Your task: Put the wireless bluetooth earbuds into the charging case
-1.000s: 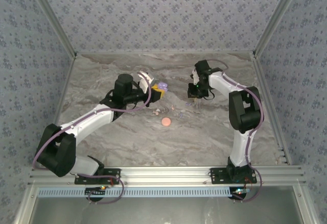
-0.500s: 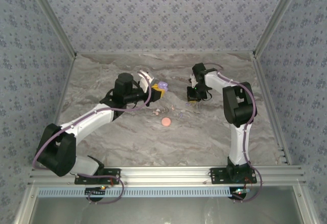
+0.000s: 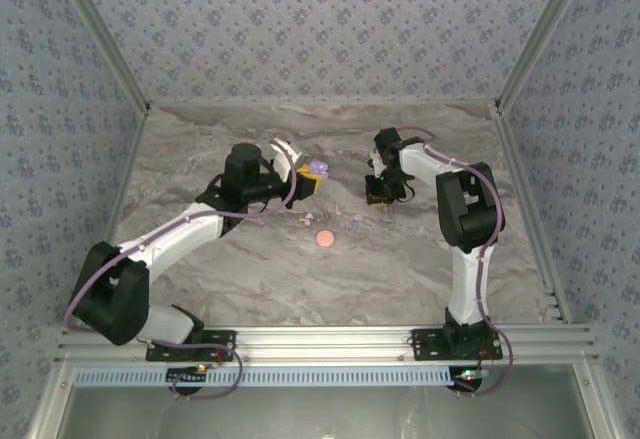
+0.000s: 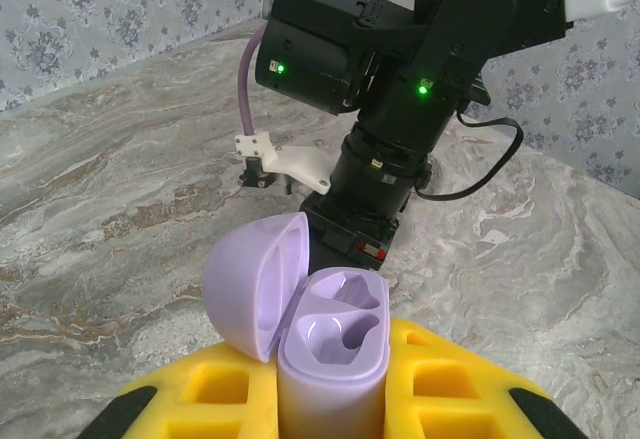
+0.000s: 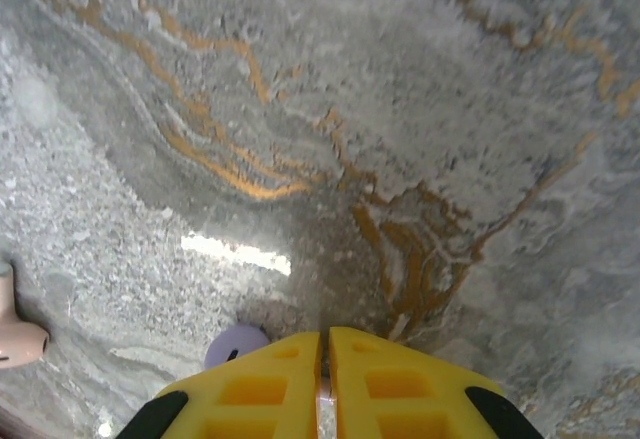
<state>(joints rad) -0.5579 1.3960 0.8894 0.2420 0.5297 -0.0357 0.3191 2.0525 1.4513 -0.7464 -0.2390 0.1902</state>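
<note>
My left gripper (image 3: pixel 309 180) (image 4: pixel 335 359) is shut on the lilac charging case (image 4: pixel 330 379) (image 3: pixel 318 169), held upright above the table. Its lid (image 4: pixel 250 279) is hinged open to the left and both wells are empty. My right gripper (image 3: pixel 378 197) (image 5: pixel 325 337) points down close over the marble, its yellow fingers (image 5: pixel 250 389) almost together and empty. A lilac earbud (image 5: pixel 238 343) lies on the table against the left fingertip. A whitish-pink earbud (image 5: pixel 16 334) lies at the left edge of the right wrist view.
A round pink case (image 3: pixel 323 238) lies on the table in front of both grippers. Tiny earbuds (image 3: pixel 303 220) (image 3: pixel 354 225) are scattered between it and the grippers. The right arm's wrist (image 4: pixel 400 109) stands close beyond the lilac case. Patterned walls enclose the marble table (image 3: pixel 250 279).
My right gripper has come down and shifted slightly back, and that arm's elbow has folded in. The left arm and the lilac case have stayed still.
</note>
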